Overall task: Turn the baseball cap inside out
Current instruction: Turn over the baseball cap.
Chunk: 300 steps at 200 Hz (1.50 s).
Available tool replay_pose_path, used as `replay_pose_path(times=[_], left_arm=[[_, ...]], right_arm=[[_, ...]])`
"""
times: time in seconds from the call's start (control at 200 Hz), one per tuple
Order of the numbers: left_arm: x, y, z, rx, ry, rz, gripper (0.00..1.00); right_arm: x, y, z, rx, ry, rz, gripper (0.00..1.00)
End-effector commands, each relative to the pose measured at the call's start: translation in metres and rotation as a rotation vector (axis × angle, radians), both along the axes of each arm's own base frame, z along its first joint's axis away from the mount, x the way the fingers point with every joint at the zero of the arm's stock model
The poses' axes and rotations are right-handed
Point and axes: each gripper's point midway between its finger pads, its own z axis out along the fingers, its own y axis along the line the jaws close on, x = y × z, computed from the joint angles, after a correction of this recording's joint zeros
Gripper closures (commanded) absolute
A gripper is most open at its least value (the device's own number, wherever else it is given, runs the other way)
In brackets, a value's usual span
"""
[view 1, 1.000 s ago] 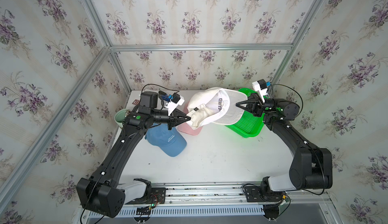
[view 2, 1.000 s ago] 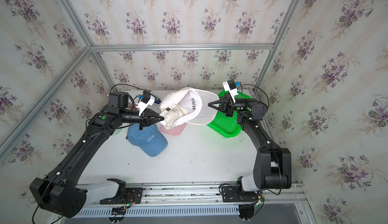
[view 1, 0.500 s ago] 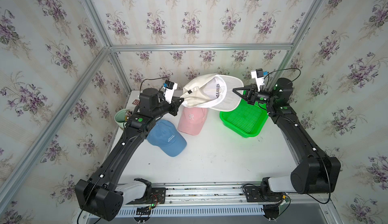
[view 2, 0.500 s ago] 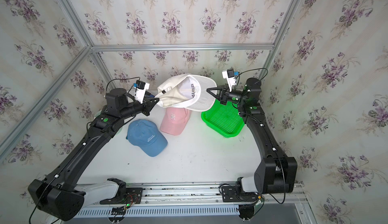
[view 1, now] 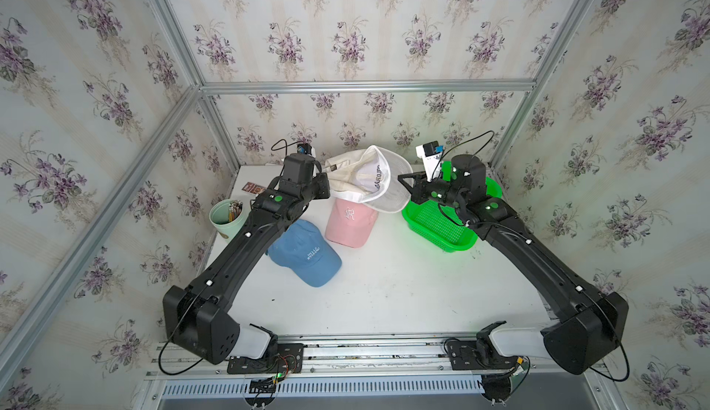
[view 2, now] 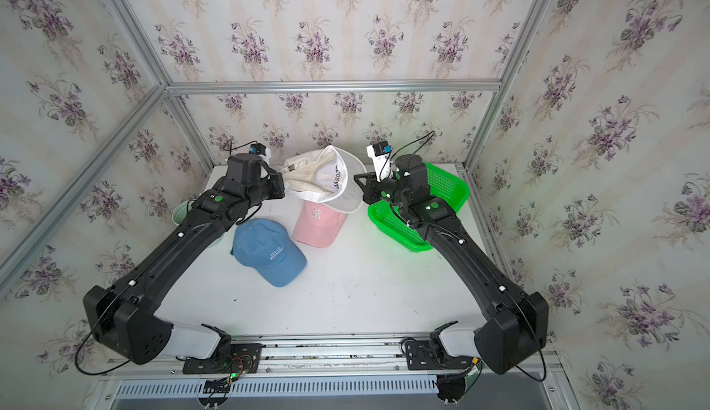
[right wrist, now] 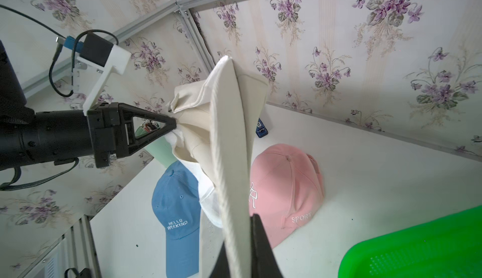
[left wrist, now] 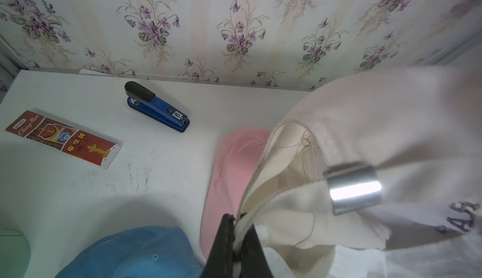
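Cream-white cotton, the baseball cap (view 1: 370, 181) hangs in the air over the back of the table (view 1: 384, 296), stretched between the 2 grippers and clear of everything below it. The left gripper (right wrist: 174, 126) is clamped tight on a fold of the cap's rear edge, near the strap with its metal buckle (left wrist: 353, 185). In the left wrist view the cloth is pinched between the 2 black fingers (left wrist: 221, 242). The right gripper (view 1: 402, 177) is closed just as tightly on the edge of the brim, which stands on edge above it in the right wrist view. The crown sags between them, with pale lining showing on the left arm's side and dark lettering on the lining near the brim in both top views. Directly below it a pink cap (view 1: 349, 225) lies crown up on the table, and a blue cap (view 1: 305, 254) lies beside that, nearer the left arm. A green basket (view 1: 445, 231) sits beneath the right arm's wrist. Toward the back wall lie a blue stapler (left wrist: 157, 107) and a red packet (left wrist: 62, 138). A pale green cup (view 1: 223, 217) holding pens stands at the table's left edge.
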Motion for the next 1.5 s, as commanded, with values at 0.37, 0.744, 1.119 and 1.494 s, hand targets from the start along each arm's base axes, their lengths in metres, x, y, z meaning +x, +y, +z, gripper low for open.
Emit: replay_pose_path(times=[0.37,0.744,1.119,1.494], left_arm=[[0.010,0.018,-0.054,-0.052,0.174,0.238,0.75],[-0.002,0.000,-0.036,-0.068,0.153,0.159,0.63],[-0.044,-0.081,-0.018,-0.135,0.111,-0.249,0.62],[-0.015,-0.102,-0.024,-0.175,0.020,-0.223,0.57]], right_arm=[[-0.019,0.038,-0.015,-0.186,-0.037,-0.131,1.00],[-0.021,0.037,-0.020,-0.193,-0.031,-0.133,1.00],[-0.022,0.041,-0.006,-0.180,-0.019,-0.039,1.00],[-0.042,0.052,0.015,-0.094,0.006,0.066,1.00]])
